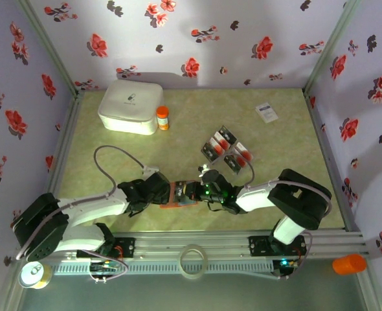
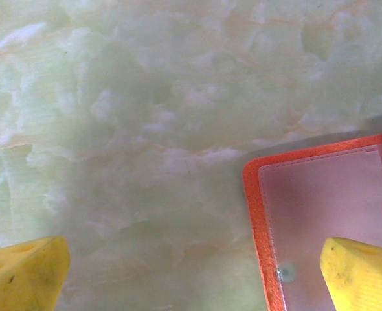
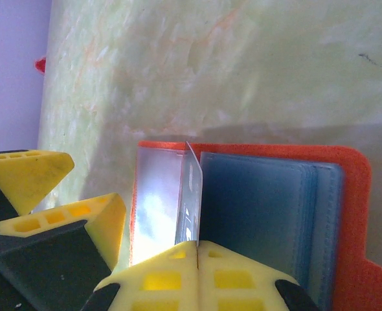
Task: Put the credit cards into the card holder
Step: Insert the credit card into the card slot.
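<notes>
The card holder lies open on the table, orange-edged, with a grey-blue inner panel and a clear pocket. My right gripper is shut on a credit card, which stands edge-on with its far end at the seam between the pocket and the panel. My left gripper is open and low over the table, one yellow fingertip above the holder's clear pocket. From above, the two grippers meet over the holder. Several more credit cards lie loose farther back.
A white box and an orange-capped bottle stand at the back left. A white printed card lies at the back right. A tape ring rests on the front rail between the arm bases. Floral walls close in three sides.
</notes>
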